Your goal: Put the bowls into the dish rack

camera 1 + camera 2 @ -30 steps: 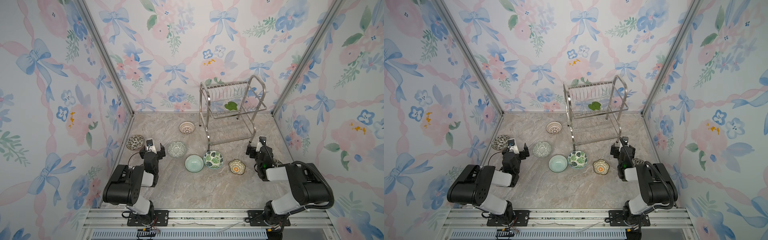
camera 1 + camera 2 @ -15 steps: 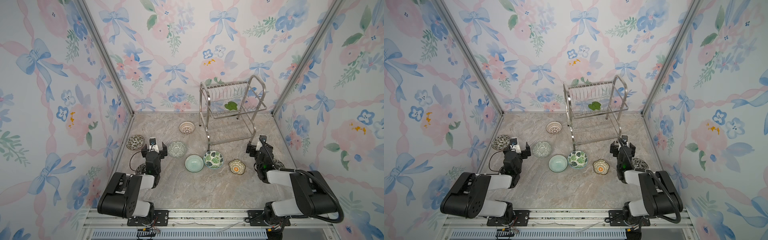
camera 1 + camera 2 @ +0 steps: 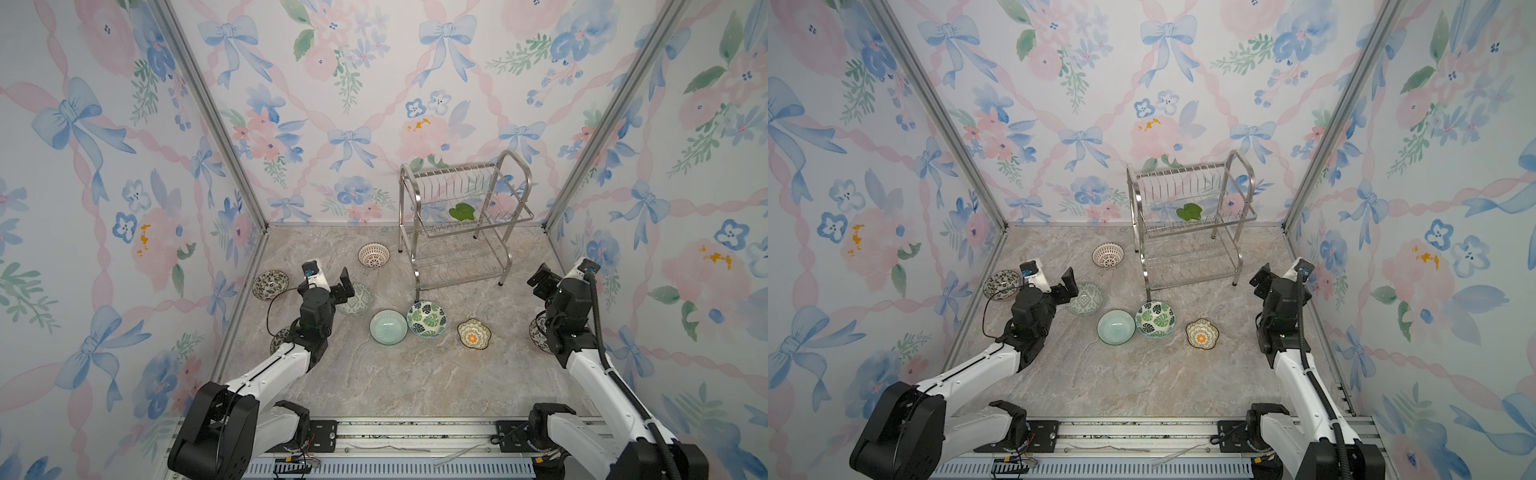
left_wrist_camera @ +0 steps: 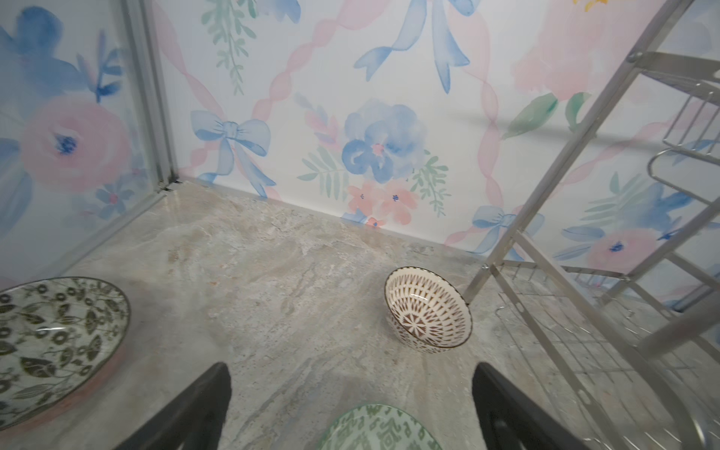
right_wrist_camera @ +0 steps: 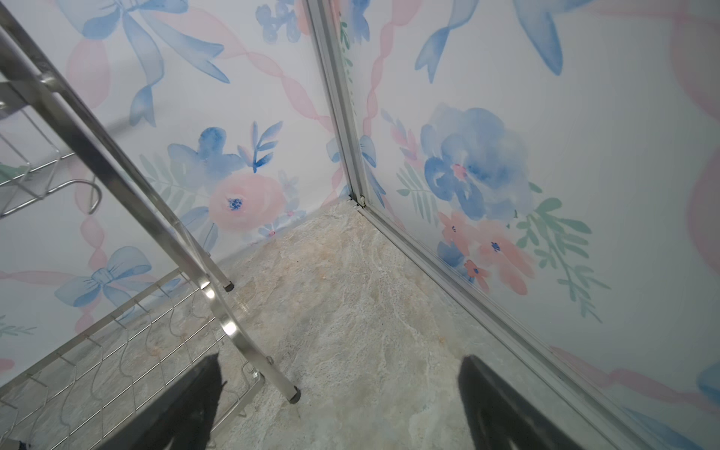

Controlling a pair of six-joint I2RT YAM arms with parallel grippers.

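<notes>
So the dish rack sat toward the back of the tabletop, right of centre and close to the back wall. I counted eight bowls, all down on the tabletop. There was a dark floral bowl hugging the left wall and a brown lattice bowl just left of the rack. Then came a green geometric bowl, a mint bowl and a leaf-print bowl right beside the rack's front leg. A scalloped yellow-orange bowl sat a bit further right. One half-hidden bowl peeked out from behind the left arm and another half-hidden bowl from behind the right arm. The strip along the near edge of the tabletop was open. The left fingers were spread wide with nothing in them, just over the geometric bowl's edge. The right fingers were just as wide, gripping nothing, in the gap between the rack and the right wall.
</notes>
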